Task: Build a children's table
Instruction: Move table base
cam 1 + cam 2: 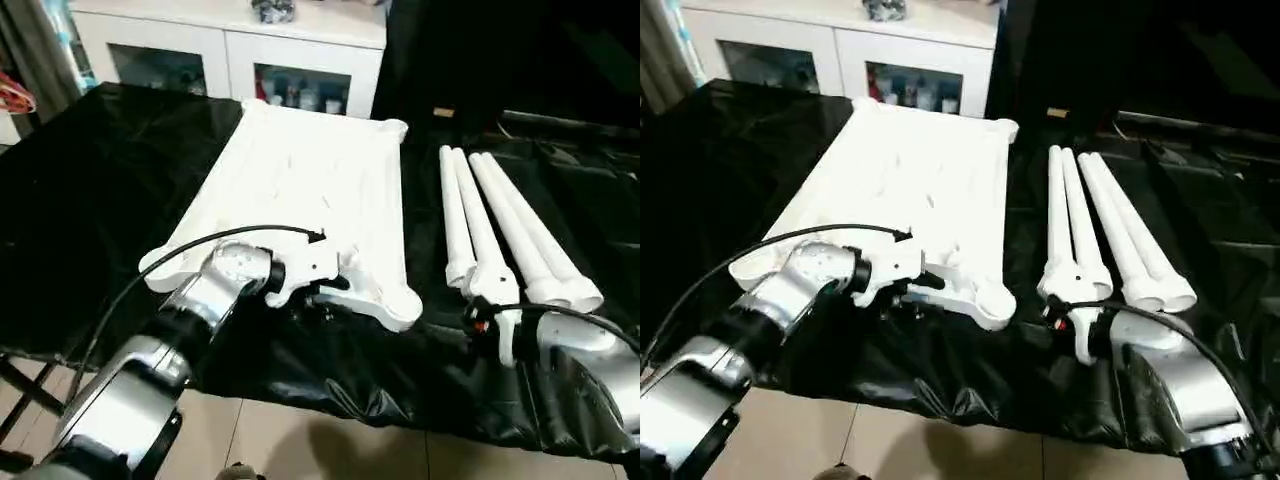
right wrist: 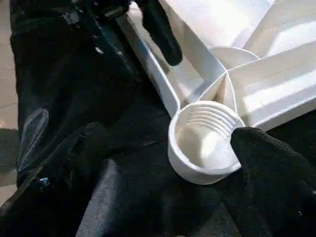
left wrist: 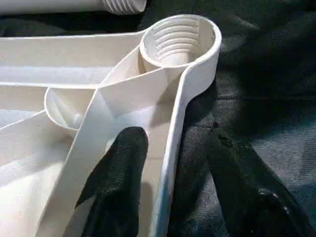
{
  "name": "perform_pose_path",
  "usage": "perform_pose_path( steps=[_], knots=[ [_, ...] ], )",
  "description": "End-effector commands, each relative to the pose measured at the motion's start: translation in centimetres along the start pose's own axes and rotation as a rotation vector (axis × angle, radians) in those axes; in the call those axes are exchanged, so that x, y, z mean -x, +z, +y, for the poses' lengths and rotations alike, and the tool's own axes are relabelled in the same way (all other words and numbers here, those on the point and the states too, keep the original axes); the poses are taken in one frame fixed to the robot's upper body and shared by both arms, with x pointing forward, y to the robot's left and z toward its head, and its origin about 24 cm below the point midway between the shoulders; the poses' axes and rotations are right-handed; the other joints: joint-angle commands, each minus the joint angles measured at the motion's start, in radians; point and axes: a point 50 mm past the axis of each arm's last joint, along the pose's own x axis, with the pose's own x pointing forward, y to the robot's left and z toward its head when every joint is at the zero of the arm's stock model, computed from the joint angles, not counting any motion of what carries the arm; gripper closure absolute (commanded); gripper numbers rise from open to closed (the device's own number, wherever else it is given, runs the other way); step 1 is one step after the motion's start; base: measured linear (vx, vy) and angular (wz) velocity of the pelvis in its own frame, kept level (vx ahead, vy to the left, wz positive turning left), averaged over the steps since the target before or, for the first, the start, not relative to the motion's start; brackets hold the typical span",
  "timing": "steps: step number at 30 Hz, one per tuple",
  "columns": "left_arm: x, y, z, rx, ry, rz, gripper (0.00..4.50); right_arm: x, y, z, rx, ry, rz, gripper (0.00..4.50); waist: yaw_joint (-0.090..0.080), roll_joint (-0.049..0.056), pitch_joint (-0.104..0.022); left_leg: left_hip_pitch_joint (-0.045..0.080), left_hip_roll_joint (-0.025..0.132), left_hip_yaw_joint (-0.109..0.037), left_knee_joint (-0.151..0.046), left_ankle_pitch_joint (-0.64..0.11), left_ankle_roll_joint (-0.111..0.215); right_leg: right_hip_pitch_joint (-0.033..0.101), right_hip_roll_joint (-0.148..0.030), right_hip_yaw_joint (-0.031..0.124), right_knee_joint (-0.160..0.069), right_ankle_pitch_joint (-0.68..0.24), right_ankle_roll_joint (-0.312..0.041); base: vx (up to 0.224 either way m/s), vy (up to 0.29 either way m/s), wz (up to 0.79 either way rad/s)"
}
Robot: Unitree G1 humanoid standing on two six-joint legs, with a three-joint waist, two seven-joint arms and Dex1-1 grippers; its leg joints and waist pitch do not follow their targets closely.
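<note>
The children's table top [image 1: 300,170] lies underside up on the black cloth, ribs and round corner sockets showing. My left gripper [image 1: 315,295] is at its near edge, open, astride the rim: one finger [image 3: 118,182] is inside the rim and the other is outside, over the cloth. The threaded near-right corner socket [image 3: 180,39] lies just beyond it. Several white tapered legs [image 1: 500,220] lie side by side to the right of the top. My right gripper [image 1: 1065,318] is open at the top's near-right corner, its fingers [image 2: 276,182] wide on either side of that same socket [image 2: 205,140].
A white glass-door cabinet [image 1: 230,50] stands behind the table. The black cloth [image 1: 90,190] covers the whole work surface and hangs over its near edge above the tiled floor [image 1: 300,440]. A black cable [image 1: 200,245] runs along my left forearm.
</note>
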Motion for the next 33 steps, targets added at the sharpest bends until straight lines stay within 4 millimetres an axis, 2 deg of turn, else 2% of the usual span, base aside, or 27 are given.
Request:
perform_pose_path(
  steps=[1,4,6,15,16,19,22,25,28,30,31,33],
  knots=[
    [0.0,0.5,0.6,-0.032,0.005,0.02,2.58,0.4,0.1,0.1,0.001,0.004,0.005,0.0,0.004,0.005,-0.062,0.018,0.065,-0.023,-0.085,-0.16,0.026,0.039,-0.087,0.045,-0.067,0.013,-0.282,0.0,0.0,0.0],
    [-0.2,0.2,0.8,-0.038,-0.002,0.04,2.7,0.3,0.1,0.3,-0.001,0.01,0.01,0.0,0.005,0.005,-0.061,0.019,0.066,-0.025,-0.086,-0.173,0.023,0.039,-0.089,0.045,-0.07,-0.007,-0.28,0.0,0.0,0.0],
    [-0.2,0.2,0.9,-0.042,-0.001,0.048,2.99,0.3,0.1,0.4,-0.004,0.015,0.01,0.0,0.004,0.006,-0.06,0.019,0.066,-0.025,-0.088,-0.183,0.019,0.039,-0.088,0.045,-0.071,-0.014,-0.281,0.0,0.0,0.0],
    [-0.1,-0.5,1.0,-0.047,-0.029,0.122,3.61,0.3,0.1,0.6,-0.014,0.029,0.013,0.0,0.006,0.008,-0.058,0.02,0.069,-0.027,-0.091,-0.196,0.013,0.038,-0.092,0.047,-0.072,-0.016,-0.287,0.0,0.0,0.0],
    [-0.2,-0.5,1.0,-0.048,-0.034,0.128,3.73,0.2,0.1,0.6,-0.016,0.027,0.011,0.0,0.006,0.011,-0.058,0.02,0.069,-0.027,-0.091,-0.198,0.013,0.038,-0.092,0.047,-0.072,-0.015,-0.289,0.0,0.0,0.0],
    [-0.3,-0.2,1.2,-0.026,-0.038,0.103,3.95,0.3,0.1,0.7,-0.017,0.028,0.013,0.0,0.006,0.007,-0.057,0.02,0.068,-0.026,-0.091,-0.205,0.011,0.038,-0.092,0.047,-0.074,-0.025,-0.291,0.0,0.0,0.0],
    [-0.3,0.2,1.2,-0.011,-0.049,0.083,4.21,0.3,0.1,0.7,-0.017,0.027,0.015,0.0,0.005,0.008,-0.058,0.018,0.07,-0.026,-0.091,-0.186,0.017,0.039,-0.093,0.046,-0.069,0.014,-0.302,0.0,0.0,0.0],
    [-0.4,0.4,1.1,-0.003,-0.049,0.069,4.28,0.3,0.1,0.7,-0.014,0.024,0.016,0.0,0.004,0.004,-0.058,0.017,0.068,-0.025,-0.089,-0.176,0.028,0.041,-0.094,0.047,-0.07,0.016,-0.303,0.0,0.0,0.0],
    [-0.4,0.2,0.7,-0.005,-0.05,0.07,4.47,0.4,0.1,0.7,-0.011,0.022,0.016,0.0,0.002,0.005,-0.058,0.014,0.069,-0.024,-0.088,-0.156,0.041,0.042,-0.094,0.047,-0.068,0.024,-0.305,0.0,0.0,0.0],
    [-0.5,0.1,0.5,0.0,-0.019,0.061,4.5,0.3,0.1,0.7,-0.009,0.019,0.017,0.0,0.004,0.004,-0.058,0.015,0.069,-0.023,-0.087,-0.152,0.044,0.041,-0.094,0.047,-0.07,0.015,-0.303,0.0,0.0,0.0],
    [-0.6,0.0,0.3,0.012,0.01,0.057,4.5,0.3,0.0,0.7,-0.008,0.019,0.019,0.0,0.004,-0.001,-0.058,0.014,0.07,-0.023,-0.088,-0.147,0.047,0.041,-0.094,0.046,-0.069,0.015,-0.302,0.0,0.0,0.0],
    [-0.7,-0.2,0.0,0.026,0.049,0.047,4.5,0.3,0.0,0.8,-0.006,0.019,0.021,0.0,0.002,-0.001,-0.058,0.013,0.069,-0.021,-0.087,-0.13,0.057,0.04,-0.092,0.046,-0.067,0.025,-0.299,0.0,0.0,0.0]
  ],
)
